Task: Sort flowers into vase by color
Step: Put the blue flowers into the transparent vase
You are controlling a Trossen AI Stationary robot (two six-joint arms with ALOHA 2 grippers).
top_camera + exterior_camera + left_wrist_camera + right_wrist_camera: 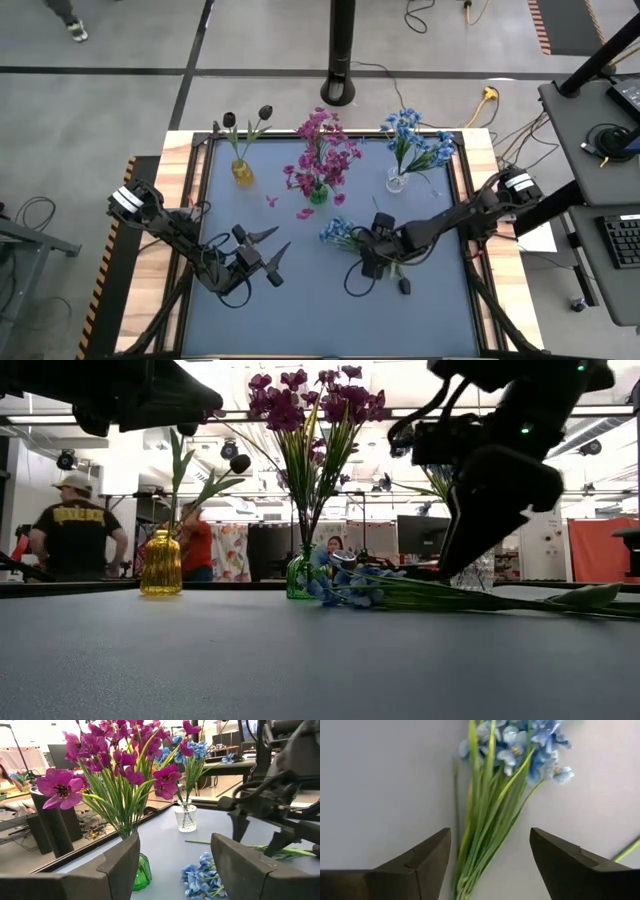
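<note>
A light blue sprig (pixel 340 234) lies flat on the table, its blooms toward the table's left and its green stems (pixel 481 845) running under my right gripper (pixel 490 857). That gripper is open, pointing down, with one finger on either side of the stems and a gap to each. It also shows in the high view (pixel 383 264). My left gripper (pixel 272 247) is open and empty left of the sprig. Dark buds stand in a yellow vase (pixel 242 172), magenta flowers in a green vase (pixel 318 192), and blue flowers in a clear vase (pixel 397 181).
Two pink blooms on their stems hang over the mat in front of the green vase. The three vases stand in a row along the far side. A raised frame (pixel 200 200) edges the mat. People stand in the room beyond the table (pixel 75 535).
</note>
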